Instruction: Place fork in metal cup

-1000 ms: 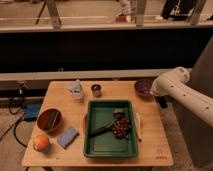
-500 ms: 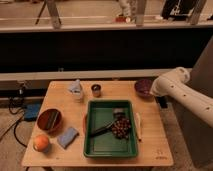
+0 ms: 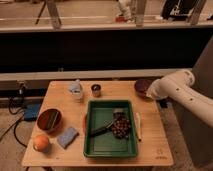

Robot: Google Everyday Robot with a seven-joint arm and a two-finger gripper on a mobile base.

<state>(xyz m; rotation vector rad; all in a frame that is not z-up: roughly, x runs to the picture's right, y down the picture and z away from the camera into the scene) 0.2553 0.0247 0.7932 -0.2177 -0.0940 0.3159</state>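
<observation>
The arm (image 3: 184,94) is seen as a thick, smooth white tube, closed off by a rounded end. A broad, plain grey-beige body (image 3: 204,70) is seen behind it. The gripper is hidden from view; only the arm's rounded end is shown, above the right rear corner of the table (image 3: 150,150).

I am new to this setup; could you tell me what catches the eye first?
The green tray sits at the centre of the table. The white arm extends in from the right, its gripper by the dark purple bowl; the metal cup stands behind the tray.
</observation>
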